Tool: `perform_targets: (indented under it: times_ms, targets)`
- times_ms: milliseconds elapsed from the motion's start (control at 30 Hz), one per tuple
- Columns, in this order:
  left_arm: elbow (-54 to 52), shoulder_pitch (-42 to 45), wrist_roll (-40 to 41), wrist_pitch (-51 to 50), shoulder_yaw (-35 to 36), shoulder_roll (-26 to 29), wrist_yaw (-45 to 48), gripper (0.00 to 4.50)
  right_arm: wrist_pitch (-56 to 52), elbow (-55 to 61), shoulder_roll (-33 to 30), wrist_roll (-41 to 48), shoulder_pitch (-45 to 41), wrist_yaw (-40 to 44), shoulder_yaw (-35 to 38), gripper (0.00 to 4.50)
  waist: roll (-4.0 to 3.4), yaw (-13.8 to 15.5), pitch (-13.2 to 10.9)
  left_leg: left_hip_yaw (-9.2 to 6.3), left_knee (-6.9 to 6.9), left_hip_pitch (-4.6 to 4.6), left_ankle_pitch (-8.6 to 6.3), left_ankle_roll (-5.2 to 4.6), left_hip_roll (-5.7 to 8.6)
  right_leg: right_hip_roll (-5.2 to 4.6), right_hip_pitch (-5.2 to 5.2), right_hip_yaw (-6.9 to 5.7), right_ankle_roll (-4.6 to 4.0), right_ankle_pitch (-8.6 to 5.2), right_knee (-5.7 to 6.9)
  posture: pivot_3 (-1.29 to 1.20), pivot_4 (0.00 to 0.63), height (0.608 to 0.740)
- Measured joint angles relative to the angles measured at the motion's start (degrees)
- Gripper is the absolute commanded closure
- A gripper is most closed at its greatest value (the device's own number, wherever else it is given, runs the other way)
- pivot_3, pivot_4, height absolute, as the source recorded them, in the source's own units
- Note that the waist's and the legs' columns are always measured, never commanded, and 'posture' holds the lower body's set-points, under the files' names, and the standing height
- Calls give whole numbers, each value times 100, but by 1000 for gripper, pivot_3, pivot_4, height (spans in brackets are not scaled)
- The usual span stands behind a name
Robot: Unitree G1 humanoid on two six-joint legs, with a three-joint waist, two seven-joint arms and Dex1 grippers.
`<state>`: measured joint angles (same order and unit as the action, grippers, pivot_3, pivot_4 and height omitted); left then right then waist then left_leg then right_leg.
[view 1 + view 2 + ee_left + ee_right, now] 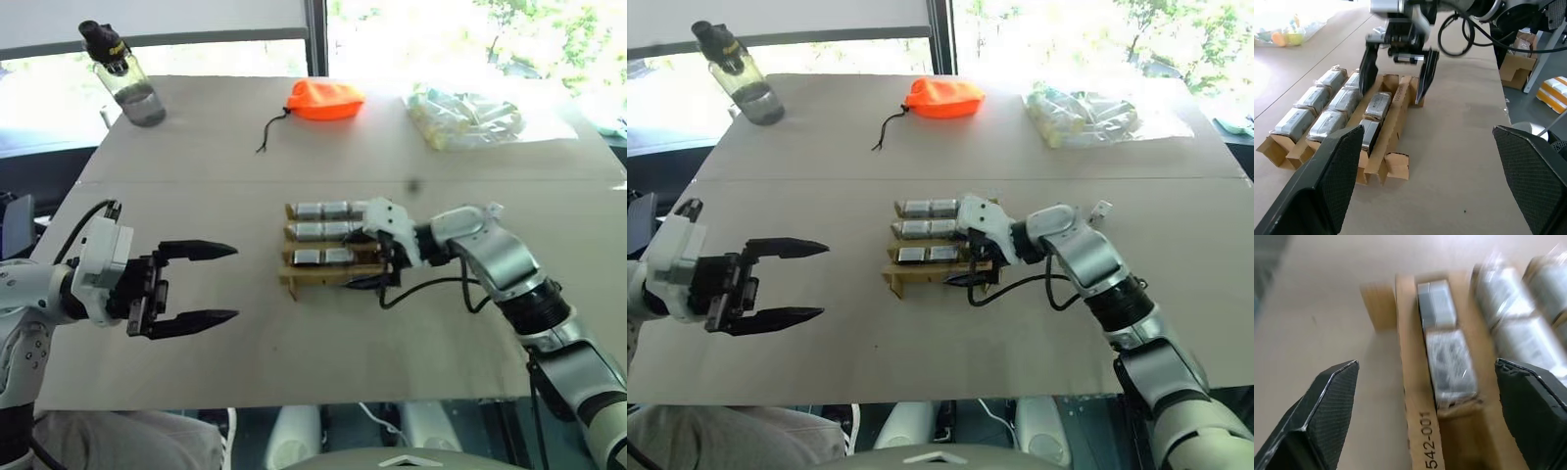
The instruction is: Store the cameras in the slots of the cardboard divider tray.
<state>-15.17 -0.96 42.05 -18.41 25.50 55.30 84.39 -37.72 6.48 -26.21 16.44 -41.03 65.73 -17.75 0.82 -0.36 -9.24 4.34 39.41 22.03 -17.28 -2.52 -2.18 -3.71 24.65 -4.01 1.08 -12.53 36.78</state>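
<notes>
The right gripper (1397, 68), jaws spread and empty, straddles the cardboard divider tray (1396, 105) at frame centre; it should lift straight up, clear of the seated cameras (1377, 105). The left gripper (196, 284) waits open at lower left.

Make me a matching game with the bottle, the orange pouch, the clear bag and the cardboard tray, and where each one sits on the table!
Things:
1. bottle
2. orange pouch
3. clear bag
4. cardboard divider tray

Places:
A. far right part of the table
B. middle of the table, under the right end effector
C. far left corner
D. far edge, near the middle

Pairs: 1-C, 2-D, 3-A, 4-B
</notes>
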Motion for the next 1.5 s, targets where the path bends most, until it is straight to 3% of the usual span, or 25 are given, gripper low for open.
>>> perform_targets:
  times_ms: [267, 433, 567, 867, 1100, 1333, 1500]
  targets:
    - [-223, 726, 333, -491, -389, -110, -478, 97, -1155, 1421, -877, 826, 917, -1062, 2002, 41, 2, 69, 1, 0, -2, -3, 0, 0, 3, 0, -1, 2, 0, 0, 1, 0, 150, 740]
    - [-215, 957, 424, -565, -555, -126, -462, 97, -1028, 1361, -1597, 697, 1782, -1334, 2576, 41, 3, 104, 1, 7, -4, -4, 0, -1, 5, 4, -2, 9, 2, 0, -1, 0, 150, 740]
    - [-136, 1166, 413, -545, -720, -148, -406, 97, -794, 1008, -1705, 267, 2155, -1965, 2770, 41, 7, 97, 3, 13, -3, -7, 0, -2, 4, 6, -2, 16, 2, -1, 1, 0, 150, 740]
    - [29, 1190, 314, -474, -814, -176, -225, 97, -1211, 886, -284, -310, 2144, -4425, 3038, 41, 4, 1, 2, 21, -6, -10, 1, 1, -1, 13, 1, 25, 2, -1, 2, 0, 150, 740]
    - [140, 1363, 262, -356, -815, -235, -176, 97, -1272, 1158, 1603, -561, 2151, -6216, 3246, 41, 3, -21, 1, 18, -7, -6, 1, 1, -1, 12, 5, 23, 3, -1, 3, 0, 150, 740]
    - [210, 1631, -23, -224, -854, -388, -554, 97, -397, 665, 2261, -959, 2132, -7143, 3208, 41, 4, -39, 2, 20, -7, -8, 1, 1, 2, 11, 5, 25, 3, -1, 3, 0, 150, 740]
    - [184, 1649, -313, -227, -924, -401, -1094, 97, 218, 84, 2318, -1155, 2136, -7304, 3102, 41, 2, -54, 1, 20, -11, -8, 1, 2, 1, 11, 6, 26, 2, 0, 3, 0, 150, 740]
